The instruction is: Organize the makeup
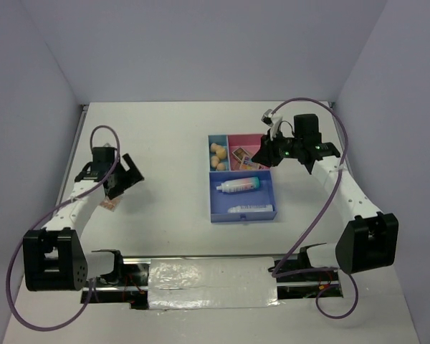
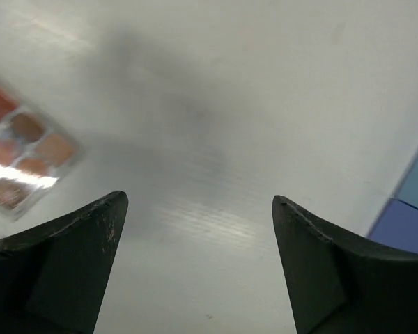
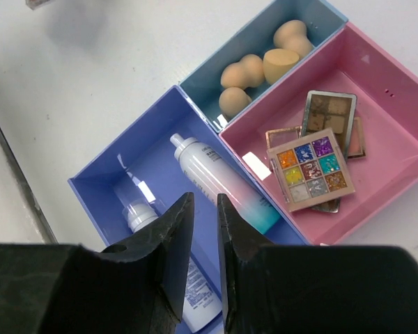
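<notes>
Left wrist view: the brown palette [image 2: 24, 156] lies at the left edge of the frame, up and to the left of the left gripper [image 2: 198, 202] and outside its jaws, which stand wide open and empty. Its long axis seems to run diagonally, but the frame cuts it off. In the top view it rests on the table [image 1: 165, 143] just below that claw and well apart from the tray [image 1: 242, 217] at centre right, so the left arm is nearer. The right gripper [image 3: 205, 202], over the tray, is open only by a slit and holds nothing.
</notes>
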### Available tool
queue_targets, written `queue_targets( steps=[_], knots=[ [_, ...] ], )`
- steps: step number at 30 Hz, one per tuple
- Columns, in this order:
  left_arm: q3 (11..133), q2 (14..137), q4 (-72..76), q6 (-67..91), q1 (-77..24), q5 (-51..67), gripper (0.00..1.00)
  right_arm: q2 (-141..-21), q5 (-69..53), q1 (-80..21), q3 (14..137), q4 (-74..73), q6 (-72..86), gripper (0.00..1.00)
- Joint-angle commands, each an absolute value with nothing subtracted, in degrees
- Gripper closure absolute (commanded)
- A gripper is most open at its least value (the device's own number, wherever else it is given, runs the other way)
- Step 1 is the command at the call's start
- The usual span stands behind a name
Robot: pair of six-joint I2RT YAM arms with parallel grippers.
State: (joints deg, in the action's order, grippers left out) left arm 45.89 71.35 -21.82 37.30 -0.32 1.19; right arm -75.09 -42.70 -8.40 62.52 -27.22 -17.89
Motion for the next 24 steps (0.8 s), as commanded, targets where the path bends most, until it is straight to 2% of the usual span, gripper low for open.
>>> queue_targets(
  steps=[1, 8, 18, 24],
  knots=[
    [43.16, 68.29, -27.25, 36.48, 4.73, -3.43, 0.01, -75.93, -43.59, -9.05, 63.19, -26.98, -18.37, 0.71],
    [42.10, 71.80, -27.68, 36.38, 9.32, -6.14, 0.01, -76.82, -44.12, -9.32, 63.81, -27.33, -18.46, 0.63],
    [44.30, 76.90, -30.76, 41.13, 12.21, -15.37, 0.02, -76.55, -43.42, -9.23, 63.19, -27.42, -18.98, 0.63],
    [44.56, 79.27, -27.95, 41.66, 13.80, -13.37, 0.01, -76.46, -43.24, -9.23, 62.58, -27.51, -18.98, 0.63]
  ],
)
